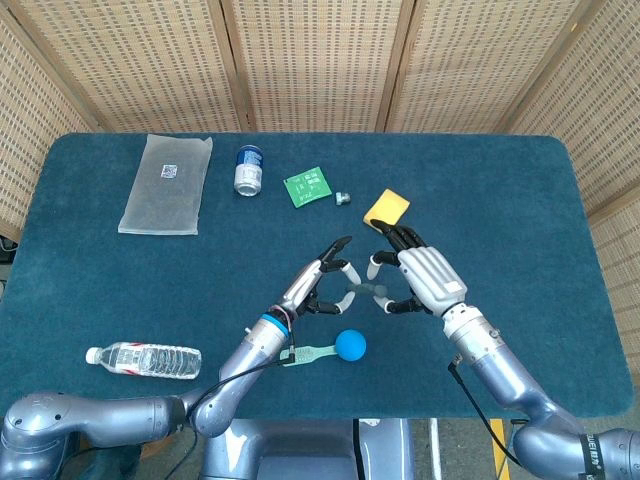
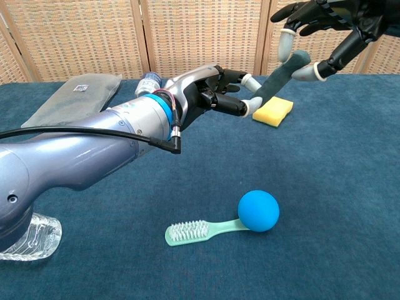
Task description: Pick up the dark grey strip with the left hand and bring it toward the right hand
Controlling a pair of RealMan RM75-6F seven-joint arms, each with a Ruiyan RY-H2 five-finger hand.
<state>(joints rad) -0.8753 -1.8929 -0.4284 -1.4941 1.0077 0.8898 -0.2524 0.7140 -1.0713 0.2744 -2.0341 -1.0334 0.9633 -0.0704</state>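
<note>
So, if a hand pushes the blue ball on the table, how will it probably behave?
The blue ball looks round and smooth, so it would probably roll away easily. It touches the handle end of the scrubbing brush, which may block it slightly on that side. It is likely light, though the pictures cannot confirm that.
</note>
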